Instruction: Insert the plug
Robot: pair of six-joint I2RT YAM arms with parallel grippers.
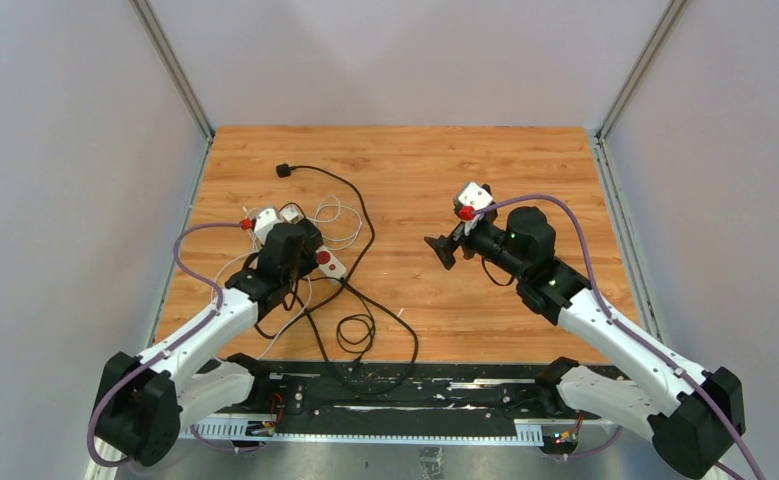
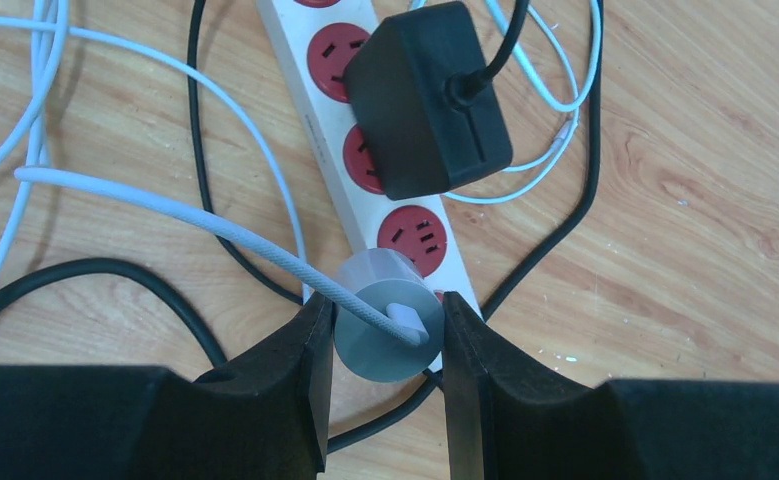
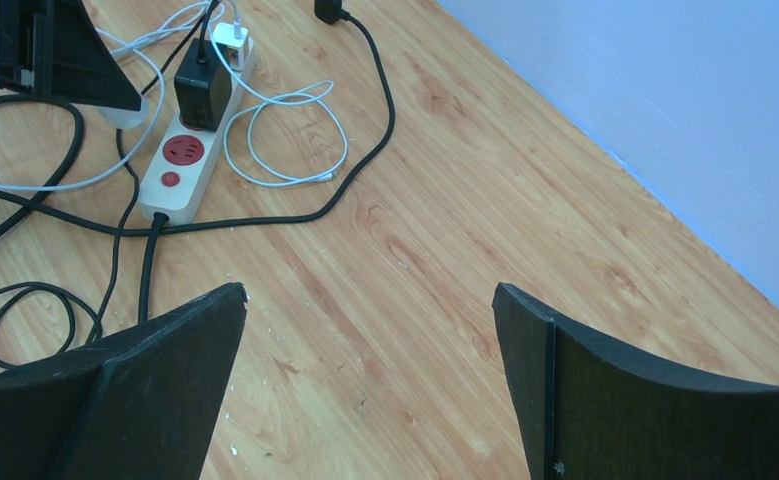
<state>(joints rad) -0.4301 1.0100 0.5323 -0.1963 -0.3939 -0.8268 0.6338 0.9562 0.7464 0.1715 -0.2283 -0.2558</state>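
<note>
The left gripper's [image 2: 387, 345] fingers [image 2: 295, 370] pinch the round grey plug [image 2: 365, 350] from both sides. Its white braided cable [image 2: 165, 205] runs off to the left of the wrist view. The plug hangs over the near end of the white power strip [image 2: 300, 100], just beside a free red socket [image 2: 413, 238] (whether its pins touch the strip cannot be told). Further up the strip sits a black adapter [image 2: 420, 100], covering part of two sockets. That leaves the free socket hemmed between the adapter and the plug at the strip's end. A black cable [image 2: 565, 215] curves close along the strip's right edge, and thin white leads [image 2: 25, 120] loop on the left.

The right gripper [image 3: 370, 385] has its fingers [image 3: 155, 390] spread wide with nothing between them, above bare wood well apart from the strip. Around it the table [image 1: 415, 160] lies open toward its back and right edges, where grey walls [image 1: 715, 150] rise. The tangle of cables keeps to the table's left half, near its left edge.
</note>
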